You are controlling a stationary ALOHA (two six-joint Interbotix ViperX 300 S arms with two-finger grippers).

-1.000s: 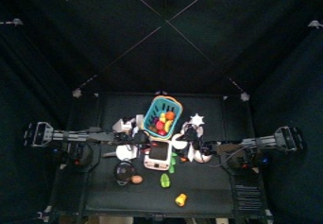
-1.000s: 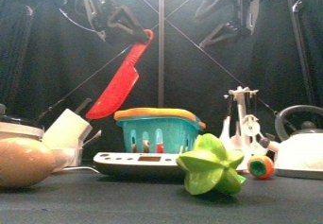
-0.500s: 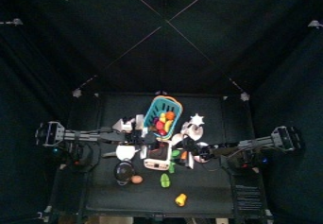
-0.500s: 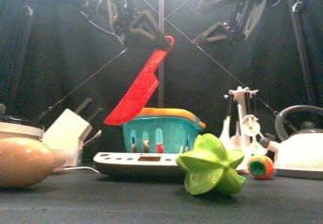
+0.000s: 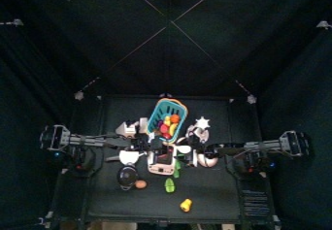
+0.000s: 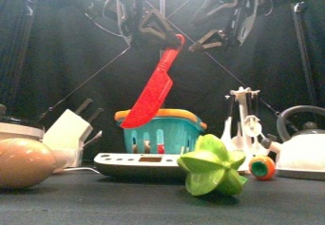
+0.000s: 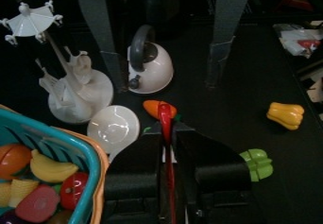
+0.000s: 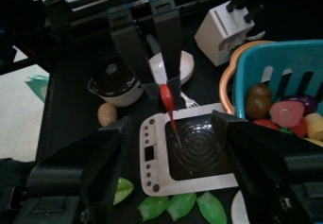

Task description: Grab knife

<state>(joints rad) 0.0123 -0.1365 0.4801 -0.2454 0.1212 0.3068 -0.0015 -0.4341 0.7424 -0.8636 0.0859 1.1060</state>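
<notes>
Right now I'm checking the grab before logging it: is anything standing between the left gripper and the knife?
Nothing visible does. The left gripper already has the red knife between its jaws, lifted in the air above the teal basket and the induction cooktop. The right gripper hangs close by the handle.

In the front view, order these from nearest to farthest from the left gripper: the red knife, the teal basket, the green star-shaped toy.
1. red knife, handle up at the left gripper, blade hanging down.
2. teal basket, below the blade's tip.
3. green star-shaped toy, lowest, on the table in front.
</notes>
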